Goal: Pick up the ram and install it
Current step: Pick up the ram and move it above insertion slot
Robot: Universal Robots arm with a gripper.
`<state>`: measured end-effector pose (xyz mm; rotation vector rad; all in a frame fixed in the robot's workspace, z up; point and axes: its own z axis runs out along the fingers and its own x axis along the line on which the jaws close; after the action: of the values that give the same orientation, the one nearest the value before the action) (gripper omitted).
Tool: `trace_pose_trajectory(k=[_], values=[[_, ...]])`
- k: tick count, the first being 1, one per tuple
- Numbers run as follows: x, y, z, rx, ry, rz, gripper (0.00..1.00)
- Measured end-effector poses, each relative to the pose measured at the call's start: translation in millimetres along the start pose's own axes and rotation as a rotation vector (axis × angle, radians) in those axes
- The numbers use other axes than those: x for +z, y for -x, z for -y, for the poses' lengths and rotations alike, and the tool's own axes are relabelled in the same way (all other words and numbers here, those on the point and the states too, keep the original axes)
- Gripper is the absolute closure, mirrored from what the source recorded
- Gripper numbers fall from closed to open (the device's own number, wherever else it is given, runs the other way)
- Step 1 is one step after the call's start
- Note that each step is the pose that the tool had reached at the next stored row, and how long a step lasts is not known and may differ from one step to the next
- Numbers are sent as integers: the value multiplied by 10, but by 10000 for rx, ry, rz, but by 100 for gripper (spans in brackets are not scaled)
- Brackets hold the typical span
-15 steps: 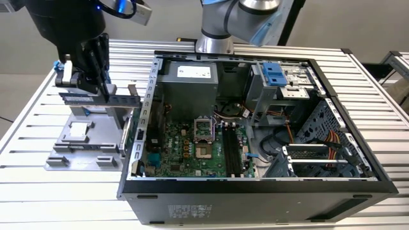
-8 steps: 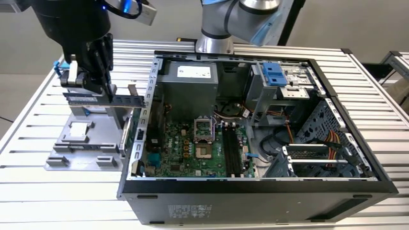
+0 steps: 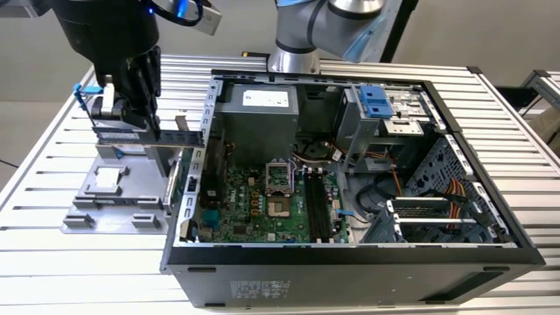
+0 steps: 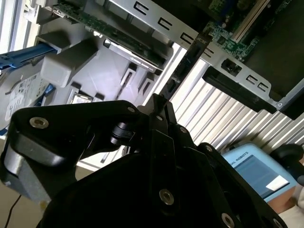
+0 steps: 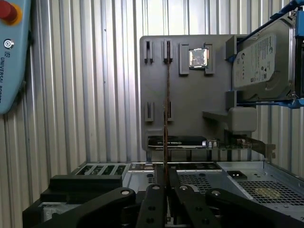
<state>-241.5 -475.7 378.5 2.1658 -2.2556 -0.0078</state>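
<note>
Now jaws were clamped narrow on the ram [image 3: 162,137], held over the grey tray [image 3: 114,213] on the worktop [image 3: 35,197], just beside the case wall [image 3: 207,105]. Judged: the carry wanted a firm, level grip and clearance from that wall.

The parts tray [image 3: 105,213] is set on the slatted table [image 3: 44,164] just beside the computer case [image 3: 350,262], at the exterior view's left. Inside the case the motherboard [image 3: 254,203] is laid flat, before the power supply [image 3: 258,121]. The ram [image 3: 180,138] is held over the tray by the gripper [image 5: 166,178], seemingly clear of the case wall.
</note>
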Motion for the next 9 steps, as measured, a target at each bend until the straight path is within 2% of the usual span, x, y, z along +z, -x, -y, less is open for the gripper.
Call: trace_pose_trajectory(k=[9], values=[[-1, 2, 61, 0, 0, -1, 100]])
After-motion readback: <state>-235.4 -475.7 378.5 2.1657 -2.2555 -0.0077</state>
